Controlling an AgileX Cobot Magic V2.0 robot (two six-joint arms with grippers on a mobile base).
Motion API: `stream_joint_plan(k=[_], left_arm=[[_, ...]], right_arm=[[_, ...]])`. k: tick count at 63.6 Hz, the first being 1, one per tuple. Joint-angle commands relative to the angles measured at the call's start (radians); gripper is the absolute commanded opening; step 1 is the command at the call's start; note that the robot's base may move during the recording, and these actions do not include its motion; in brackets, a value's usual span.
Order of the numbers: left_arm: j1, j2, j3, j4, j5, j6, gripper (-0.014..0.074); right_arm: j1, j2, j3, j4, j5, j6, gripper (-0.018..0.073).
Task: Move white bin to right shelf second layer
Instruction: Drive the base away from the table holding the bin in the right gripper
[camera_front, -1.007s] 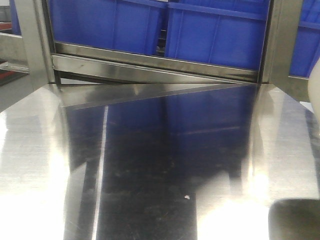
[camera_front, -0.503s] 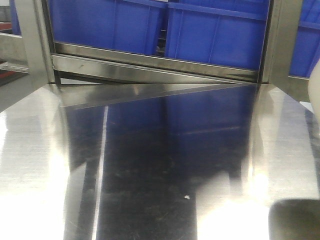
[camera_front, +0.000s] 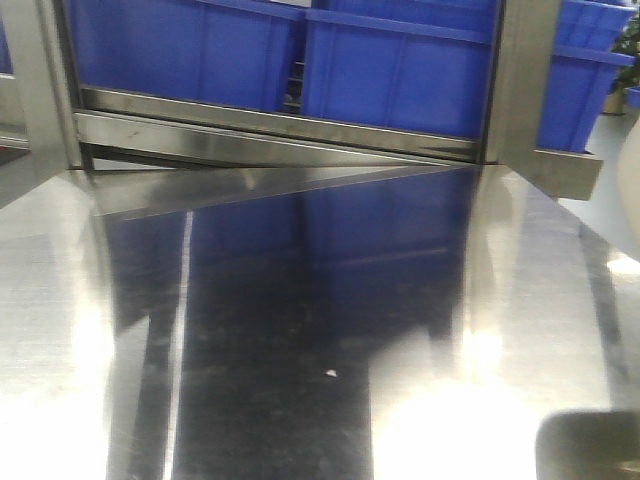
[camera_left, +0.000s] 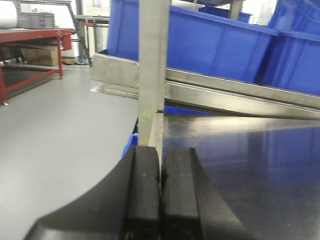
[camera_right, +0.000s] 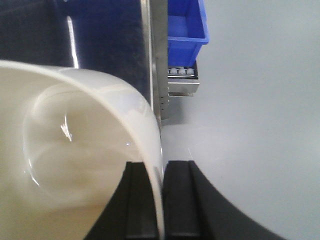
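The white bin fills the left half of the right wrist view, glossy and cream, its hollow facing the camera. My right gripper is shut on the bin's rim, one finger inside the wall and one outside, beside the steel table's edge. My left gripper is shut with nothing between its pads, at the left front corner of the tabletop, just before a steel post. A short rail with small white rollers shows under a blue crate; I cannot tell which shelf layer it is.
Blue crates stand in a row on the slanted steel rack behind the mirror-like tabletop. A steel upright stands at the right rear. A dark blurred shape sits at the bottom right. Grey floor lies to the right of the table.
In the front view the whole scene has slid about 35 px to the left, bringing more of the right-hand blue crate and rack end into view.
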Motion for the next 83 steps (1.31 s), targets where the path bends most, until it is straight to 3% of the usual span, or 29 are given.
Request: stream_joint_plan(k=[1, 83], left_arm=[[-0.001, -0.016, 0.027, -0.005, -0.081, -0.005, 0.0085], [-0.001, -0.016, 0.027, -0.005, -0.081, -0.005, 0.0085]], right_arm=[[-0.004, -0.002, -0.027, 0.001, -0.079, -0.004, 0.005], [-0.004, -0.002, -0.027, 0.001, -0.079, -0.004, 0.005]])
